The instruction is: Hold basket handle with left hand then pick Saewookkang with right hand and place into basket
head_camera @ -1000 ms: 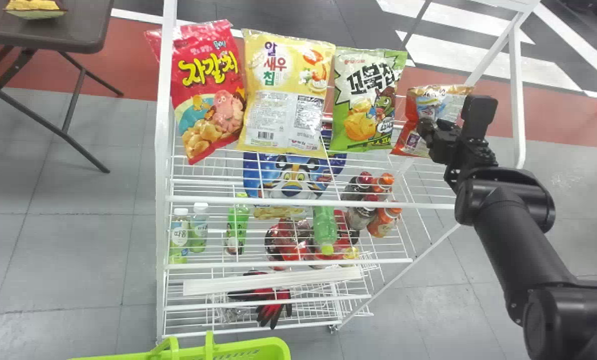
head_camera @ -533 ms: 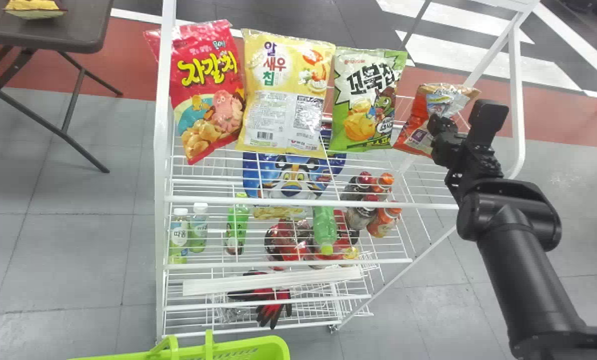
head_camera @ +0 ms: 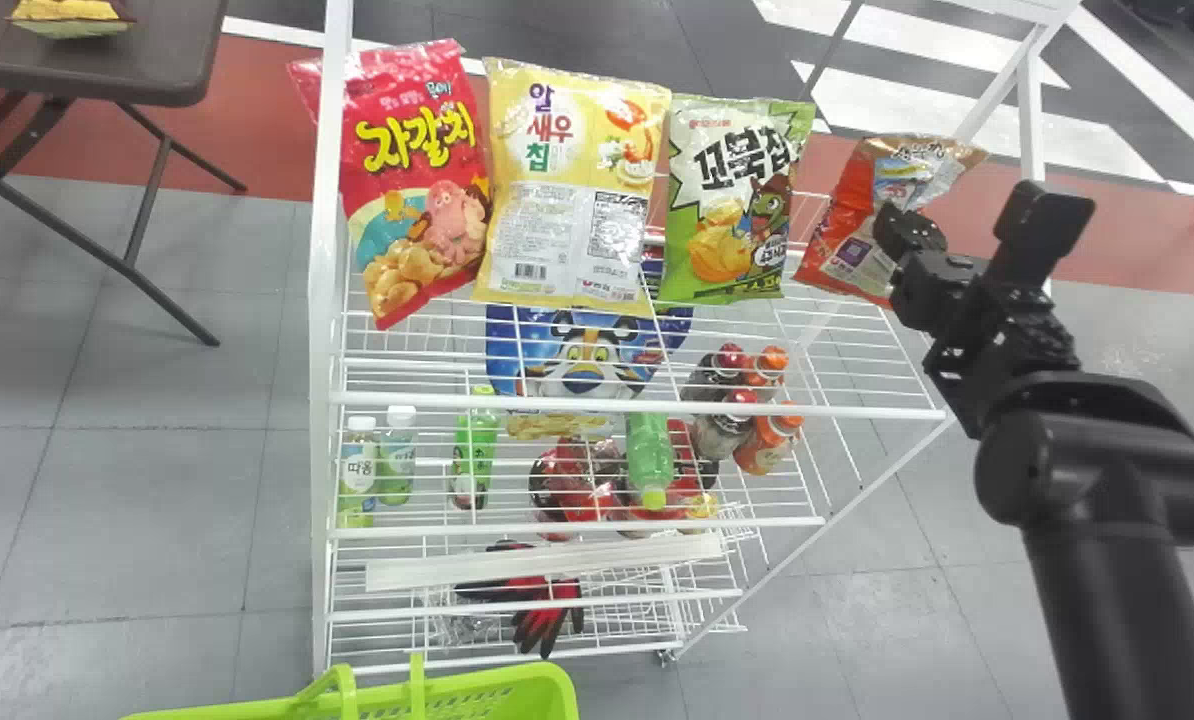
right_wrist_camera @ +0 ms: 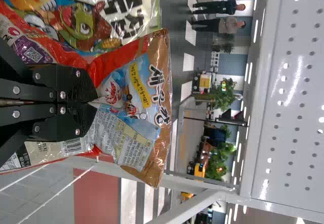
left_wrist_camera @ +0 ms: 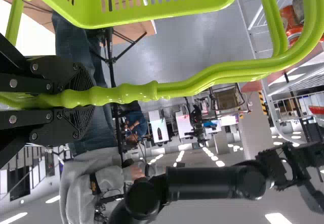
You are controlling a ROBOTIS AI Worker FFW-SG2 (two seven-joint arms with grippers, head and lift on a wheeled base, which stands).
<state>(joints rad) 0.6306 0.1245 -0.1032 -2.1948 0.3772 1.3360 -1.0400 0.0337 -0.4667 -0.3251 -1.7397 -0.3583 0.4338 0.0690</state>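
At the right end of the rack's top, my right gripper (head_camera: 907, 245) is shut on the orange and brown Saewookkang bag (head_camera: 857, 225), which leans to the right. The right wrist view has the gripper (right_wrist_camera: 95, 102) pinching the front of the Saewookkang bag (right_wrist_camera: 136, 97), its film creased around the closed fingertips. The green basket (head_camera: 547, 690) stands at the head view's bottom edge. In the left wrist view my left gripper (left_wrist_camera: 83, 100) is shut around the basket handle (left_wrist_camera: 187, 87), beside the basket body (left_wrist_camera: 152, 6).
Left of the Saewookkang hangs a green snack bag (head_camera: 727, 200), then a yellow bag (head_camera: 572, 190) and a red bag (head_camera: 422, 190). The white wire rack (head_camera: 637, 408) holds bottles lower down. A dark table (head_camera: 172, 60) stands at the far left.
My right arm has moved to the right in the head view. The Saewookkang bag has come up and right with the gripper, tilting over. The basket has shifted slightly up and left.
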